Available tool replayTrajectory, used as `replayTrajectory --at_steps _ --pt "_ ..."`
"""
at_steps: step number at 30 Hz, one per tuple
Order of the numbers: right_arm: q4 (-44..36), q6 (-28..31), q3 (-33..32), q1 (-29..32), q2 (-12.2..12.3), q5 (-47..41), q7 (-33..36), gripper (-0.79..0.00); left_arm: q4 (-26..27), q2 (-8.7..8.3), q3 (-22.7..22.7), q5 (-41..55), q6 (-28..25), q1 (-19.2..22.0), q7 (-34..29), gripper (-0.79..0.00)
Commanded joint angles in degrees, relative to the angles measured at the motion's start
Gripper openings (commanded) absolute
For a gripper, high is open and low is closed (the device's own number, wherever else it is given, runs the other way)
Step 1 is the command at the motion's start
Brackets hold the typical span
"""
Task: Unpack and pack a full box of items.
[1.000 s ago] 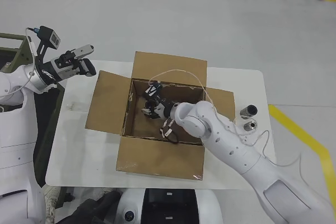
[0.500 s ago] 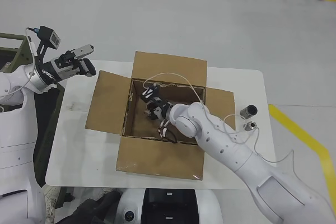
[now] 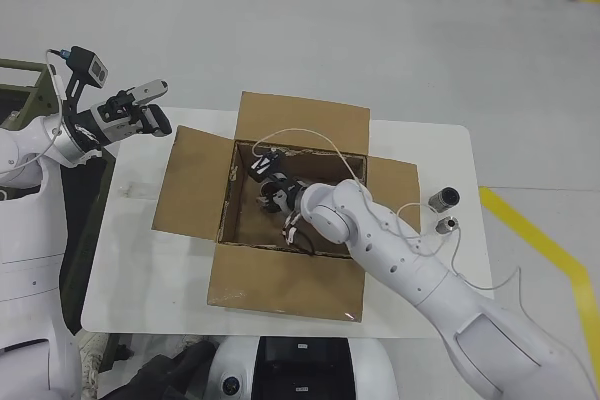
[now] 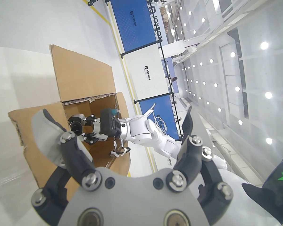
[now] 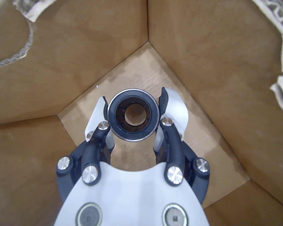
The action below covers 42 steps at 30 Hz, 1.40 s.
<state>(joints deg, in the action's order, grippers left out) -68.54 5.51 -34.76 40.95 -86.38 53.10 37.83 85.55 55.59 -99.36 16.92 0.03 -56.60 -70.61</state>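
An open cardboard box [image 3: 285,282] stands mid-table with its flaps spread. Inside it, my right gripper [image 3: 270,186] is opening around a black metal-rimmed cylinder [image 5: 134,134], letting it go. In the right wrist view the right gripper [image 5: 133,103] has the hollow cylinder end-on between its pads at a corner of the bare box floor [image 5: 141,71]. My left gripper [image 3: 152,108] hangs open with nothing in it above the table's far left edge, apart from the box. From the left wrist view, the left gripper [image 4: 115,118] looks toward the box [image 4: 82,76] and the right gripper [image 4: 73,128].
Two similar cylinders, both upright [image 3: 446,226], rest on the white table [image 3: 140,270] to the right of the box. Torn cardboard edges [image 5: 280,55] line the box rim. A dark green frame [image 3: 25,75] stands off the table's left side.
The right arm shifted a little, carrying its gripper slightly toward the far left part of the box. The left arm has stayed still.
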Motion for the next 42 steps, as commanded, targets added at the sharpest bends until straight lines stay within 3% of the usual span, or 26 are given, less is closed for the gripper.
replayTrajectory --at_steps 1,5,8,30,42 --pt "-1.29 0.15 -0.57 0.53 0.20 0.57 0.40 -0.394 0.00 0.00 0.00 0.00 0.00 0.00 0.00 0.000" --pt "-5.14 0.28 -2.06 2.15 0.83 2.15 0.95 -0.219 0.00 0.00 0.00 0.00 0.00 0.00 0.00 0.000" --pt "-8.54 0.41 -3.50 3.84 1.47 3.45 1.35 -0.179 0.00 0.00 0.00 0.00 0.00 0.00 0.00 0.000" --pt "-35.46 5.36 -19.09 22.58 7.19 10.71 0.86 -0.126 0.00 0.00 0.00 0.00 0.00 0.00 0.00 0.000" --pt "-43.75 7.39 -30.03 32.87 9.52 9.55 -3.82 -0.111 0.00 0.00 0.00 0.00 0.00 0.00 0.00 0.000"
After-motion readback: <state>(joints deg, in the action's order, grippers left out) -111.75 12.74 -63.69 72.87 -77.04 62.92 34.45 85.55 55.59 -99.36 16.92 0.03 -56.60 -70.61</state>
